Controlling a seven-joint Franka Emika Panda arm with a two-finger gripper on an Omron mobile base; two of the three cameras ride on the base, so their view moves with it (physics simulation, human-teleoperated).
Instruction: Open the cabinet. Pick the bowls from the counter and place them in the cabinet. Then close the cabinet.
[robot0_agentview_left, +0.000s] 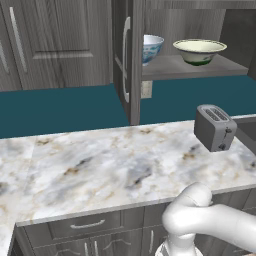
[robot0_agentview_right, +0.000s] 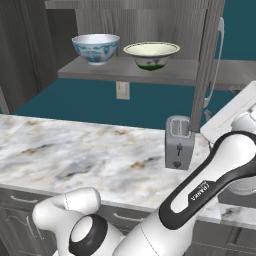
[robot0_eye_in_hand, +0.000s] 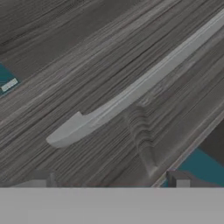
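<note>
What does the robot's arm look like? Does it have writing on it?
The arm is smooth, shiny white and made of rounded tube shapes, like fat sausages joined together. Dark, nearly black bands and round caps sit at its joints. One dark band carries small white letters. In the hand view, the gripper shows two small, dark grey, blocky finger tips. No loose cables show.

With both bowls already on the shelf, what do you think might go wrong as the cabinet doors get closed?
1. The gripper is open, close to the right door's handle; a glancing push may slip off the bar.
2. The toaster stands right by the right door; the arm could knock it.
3. The blue-patterned bowl sits near the shelf's left front edge behind the left door; a hard swing might jolt it.
</note>
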